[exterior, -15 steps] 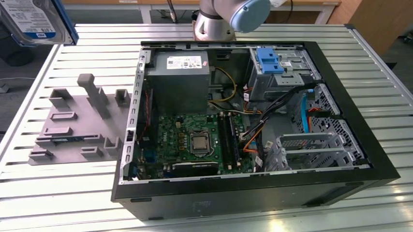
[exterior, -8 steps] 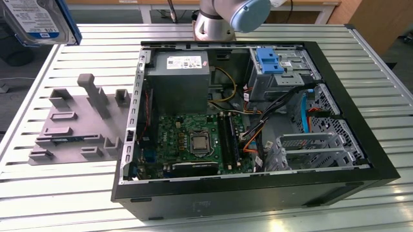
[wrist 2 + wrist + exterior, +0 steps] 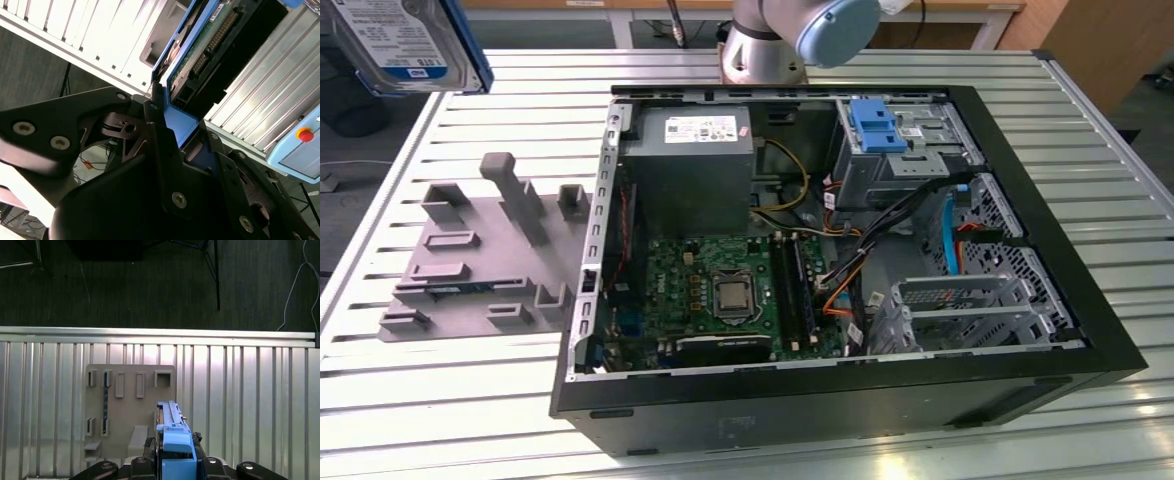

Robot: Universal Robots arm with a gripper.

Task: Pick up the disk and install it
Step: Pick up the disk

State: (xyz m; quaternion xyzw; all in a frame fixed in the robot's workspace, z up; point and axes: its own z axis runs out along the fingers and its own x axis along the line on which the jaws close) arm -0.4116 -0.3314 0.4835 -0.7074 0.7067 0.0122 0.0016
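While the gripper (image 3: 176, 464) clamps the disk (image 3: 171, 432) by its blue-framed end, the grey slotted plate (image 3: 130, 407) lies well beneath it.

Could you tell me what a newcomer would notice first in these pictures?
The open computer case lies on the slatted table, its green board exposed. At the exterior view's upper left, the disk is held off the table, clamped in the hand; a grey fixture plate lies beside the case.

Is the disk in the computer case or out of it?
Out. The end effector grips the disk, aloft and apart from the open computer case.
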